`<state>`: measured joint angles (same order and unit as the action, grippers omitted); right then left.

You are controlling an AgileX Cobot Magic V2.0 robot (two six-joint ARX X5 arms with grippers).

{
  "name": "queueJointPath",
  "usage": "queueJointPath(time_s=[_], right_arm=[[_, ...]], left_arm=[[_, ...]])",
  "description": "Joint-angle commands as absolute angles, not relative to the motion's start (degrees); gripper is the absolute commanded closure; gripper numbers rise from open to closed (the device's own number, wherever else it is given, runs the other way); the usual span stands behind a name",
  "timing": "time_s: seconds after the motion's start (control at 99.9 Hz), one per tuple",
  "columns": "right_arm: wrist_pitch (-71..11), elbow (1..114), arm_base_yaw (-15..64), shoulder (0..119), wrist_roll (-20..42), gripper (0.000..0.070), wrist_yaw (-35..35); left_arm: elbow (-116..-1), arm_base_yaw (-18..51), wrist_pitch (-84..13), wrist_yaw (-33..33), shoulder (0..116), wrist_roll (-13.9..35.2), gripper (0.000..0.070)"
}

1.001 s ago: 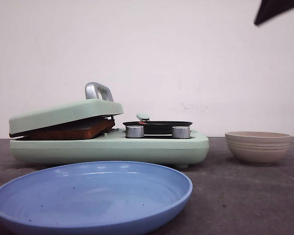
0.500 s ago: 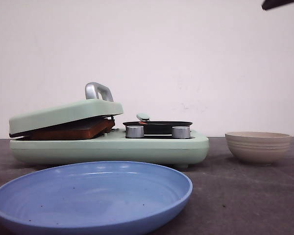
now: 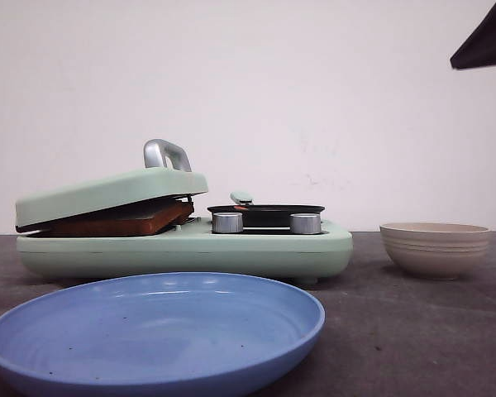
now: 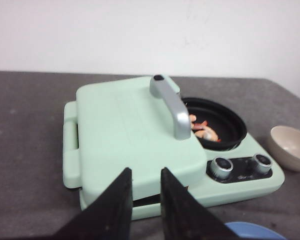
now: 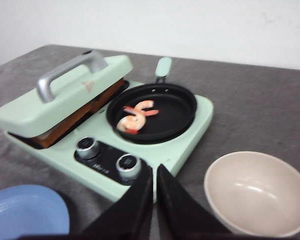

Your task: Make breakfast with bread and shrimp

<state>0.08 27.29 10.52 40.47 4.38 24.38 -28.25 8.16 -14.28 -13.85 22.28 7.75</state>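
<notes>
The bread (image 3: 124,220) lies in the mint-green breakfast maker (image 3: 190,248); only its brown crust shows under the nearly closed lid (image 3: 107,192). The crust also shows in the right wrist view (image 5: 57,134). Two pinkish-orange shrimp (image 5: 133,117) lie in the black pan (image 5: 152,112), and they also show in the left wrist view (image 4: 204,131). My left gripper (image 4: 145,173) is open and empty, hovering before the lid's near edge. My right gripper (image 5: 154,170) is shut and empty, above the maker's front corner by the knobs (image 5: 127,165).
A blue plate (image 3: 157,331) sits at the front of the table. A beige bowl (image 3: 435,246) stands right of the maker, close beside my right gripper (image 5: 255,192). The lid has a silver handle (image 4: 171,105). A dark part of my right arm (image 3: 488,41) shows at top right.
The dark part of my right arm in the front view's top right corner rose almost out of view, then came back lower and further right. Nothing on the table moved.
</notes>
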Motion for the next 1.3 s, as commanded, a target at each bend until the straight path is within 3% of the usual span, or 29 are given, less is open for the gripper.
queueJointPath(time_s=[0.0, 0.35, 0.59, 0.771, 0.931, 1.291], right_arm=[[2.17, 26.00, 11.44, 40.36, 5.28, 0.0697, 24.56], [10.66, 17.85, 14.83, 39.86, 7.11, 0.0697, 23.97], [11.81, 17.15, 16.10, 39.86, 6.85, 0.0696, 23.94], [13.30, 17.15, 16.10, 39.83, 7.09, 0.0696, 23.97], [13.63, 17.15, 16.10, 39.88, 7.03, 0.0696, 23.81], [13.78, 17.15, 16.10, 39.86, 7.05, 0.0696, 23.94]], left_arm=[[-27.14, 8.34, -13.82, -14.11, 21.37, 8.78, 0.0690], [-20.03, 8.32, -13.87, -12.73, 12.27, 10.90, 0.0689], [-18.57, 8.32, -13.50, -12.19, 10.57, 12.21, 0.0689], [-18.59, 8.32, -13.87, -12.21, 10.46, 15.77, 0.0686], [-18.68, 8.32, -13.98, -12.23, 10.37, 21.74, 0.0682], [-18.68, 8.32, -13.91, -12.21, 10.37, 21.71, 0.0682]])
